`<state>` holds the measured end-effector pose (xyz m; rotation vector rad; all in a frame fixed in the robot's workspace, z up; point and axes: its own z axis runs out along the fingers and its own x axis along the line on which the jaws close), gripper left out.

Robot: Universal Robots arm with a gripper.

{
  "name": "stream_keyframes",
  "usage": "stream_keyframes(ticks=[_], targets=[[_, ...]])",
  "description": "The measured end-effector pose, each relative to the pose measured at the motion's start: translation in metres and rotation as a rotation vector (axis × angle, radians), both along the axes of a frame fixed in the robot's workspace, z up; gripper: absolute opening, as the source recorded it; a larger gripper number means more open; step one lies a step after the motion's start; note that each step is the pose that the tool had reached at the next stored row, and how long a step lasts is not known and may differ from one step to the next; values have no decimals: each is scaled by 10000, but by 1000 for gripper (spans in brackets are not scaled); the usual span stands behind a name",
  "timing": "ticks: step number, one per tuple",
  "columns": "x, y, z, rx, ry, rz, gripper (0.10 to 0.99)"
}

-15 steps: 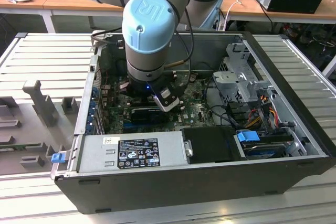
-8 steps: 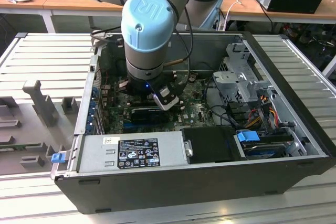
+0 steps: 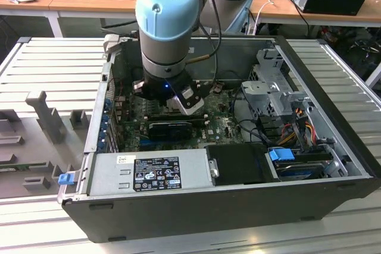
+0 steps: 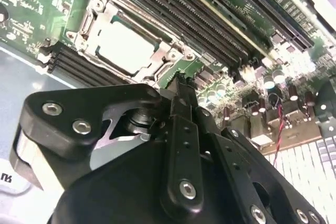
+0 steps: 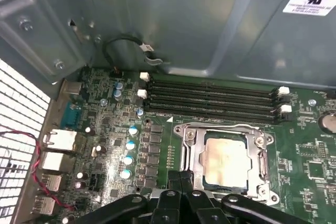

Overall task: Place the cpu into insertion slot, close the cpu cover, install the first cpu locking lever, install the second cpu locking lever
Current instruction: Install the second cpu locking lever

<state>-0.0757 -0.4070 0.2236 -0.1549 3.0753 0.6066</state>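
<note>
The cpu [image 5: 226, 158] [image 4: 125, 45], silver-grey and square, lies flat in the insertion slot [image 5: 204, 181] on the green motherboard. The cpu cover [image 5: 195, 150] [image 4: 157, 59] is folded down around it, its window framing the chip. A thin wire locking lever [image 5: 220, 126] runs along the cover's edge nearest the memory slots; I cannot tell if it is latched. My gripper [image 5: 181, 178] [image 4: 181, 83] hovers just beside one edge of the socket, its black fingers pressed together and holding nothing. In the exterior view the arm's wrist hangs inside the case with the gripper [image 3: 178, 104] over the board.
Long black memory slots [image 5: 210, 100] lie right beside the socket. Capacitors [image 5: 128, 145] and rear ports [image 5: 58, 142] stand on the other side. The case walls [image 5: 184, 19], the power supply [image 3: 155, 173] and the drive cage [image 3: 274, 81] close in the space.
</note>
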Motion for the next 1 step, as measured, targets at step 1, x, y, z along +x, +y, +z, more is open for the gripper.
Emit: stream_keyframes(ticks=[1], targets=[[0, 0, 0, 0, -1, 0, 106]])
